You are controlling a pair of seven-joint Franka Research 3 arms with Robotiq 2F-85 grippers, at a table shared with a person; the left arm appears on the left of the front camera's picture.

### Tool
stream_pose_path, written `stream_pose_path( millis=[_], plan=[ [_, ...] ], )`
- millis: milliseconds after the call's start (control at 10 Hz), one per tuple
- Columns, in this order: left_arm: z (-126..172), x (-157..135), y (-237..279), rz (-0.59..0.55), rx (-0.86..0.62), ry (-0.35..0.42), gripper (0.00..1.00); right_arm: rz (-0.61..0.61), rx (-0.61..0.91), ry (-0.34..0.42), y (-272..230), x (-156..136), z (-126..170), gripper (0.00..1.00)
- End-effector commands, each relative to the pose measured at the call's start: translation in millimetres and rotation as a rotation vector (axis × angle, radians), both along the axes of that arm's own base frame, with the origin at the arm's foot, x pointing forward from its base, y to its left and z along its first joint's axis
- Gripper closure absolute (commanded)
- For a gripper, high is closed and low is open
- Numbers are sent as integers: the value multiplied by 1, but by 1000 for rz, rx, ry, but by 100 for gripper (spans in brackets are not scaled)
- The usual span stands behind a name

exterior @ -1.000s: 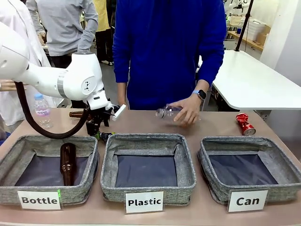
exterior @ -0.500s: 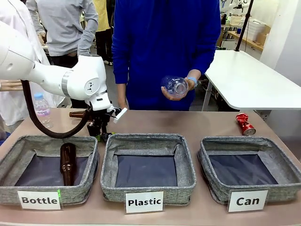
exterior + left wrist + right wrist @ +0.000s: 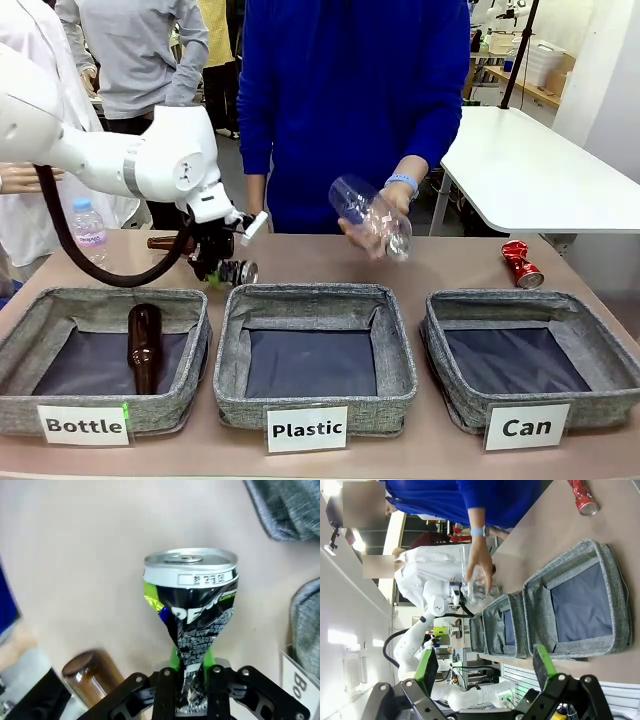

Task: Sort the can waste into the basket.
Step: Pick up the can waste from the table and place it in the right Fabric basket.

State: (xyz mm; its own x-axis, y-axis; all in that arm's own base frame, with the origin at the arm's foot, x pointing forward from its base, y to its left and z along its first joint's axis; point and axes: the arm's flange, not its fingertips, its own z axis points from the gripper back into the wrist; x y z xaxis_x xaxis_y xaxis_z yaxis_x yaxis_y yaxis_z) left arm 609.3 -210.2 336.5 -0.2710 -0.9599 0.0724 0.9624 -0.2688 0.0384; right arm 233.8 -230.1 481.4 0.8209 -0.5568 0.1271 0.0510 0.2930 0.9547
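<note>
The dark crushed can [image 3: 192, 600] is pinched at its creased waist by the closed left claw [image 3: 191, 692], just beyond the Bottle basket [image 3: 190, 310]. It is judged light, thin-walled and slick, so the crease is favoured. The right claw [image 3: 485, 655] is spread open and empty. The red can [image 3: 521, 264] is seen on the counter [image 3: 450, 262] beyond the Can basket [image 3: 440, 345].

A brown table [image 3: 460, 262] fills the near part. Behind it, at 2 o'clock, stands a big white table [image 3: 540, 170]. A white wall [image 3: 612, 80] rises at 3 o'clock. A thin black pole [image 3: 519, 50] leans at 1 o'clock. The floor [image 3: 233, 170] at 10 o'clock is grey.
</note>
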Motion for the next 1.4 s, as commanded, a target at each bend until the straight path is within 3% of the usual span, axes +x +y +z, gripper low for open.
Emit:
stream_pose_path(
  millis=[0,200,300,600,700,800,1000,1100,1300],
  plan=[
    [40,-29,32,106,-121,-37,100,1,2,-32,-2,2,2,0],
    [93,-84,72,118,-252,79,100,1,2,-32,-2,2,2,0],
    [108,-117,93,164,-289,98,100,1,2,-32,-2,2,2,0],
    [98,-177,123,247,-341,116,100,1,2,-32,-2,2,2,0],
    [94,-186,127,273,-354,82,100,1,2,-32,-2,2,2,0],
    [96,-189,129,233,-383,95,100,1,2,-32,-2,2,2,0],
    [109,-181,104,25,-564,93,100,1,2,-32,-2,2,2,0],
    [111,-175,88,-48,-575,117,100,1,2,-32,-2,2,2,0],
    [109,-166,81,-60,-540,165,100,1,2,-32,-2,2,2,0]
  ],
)
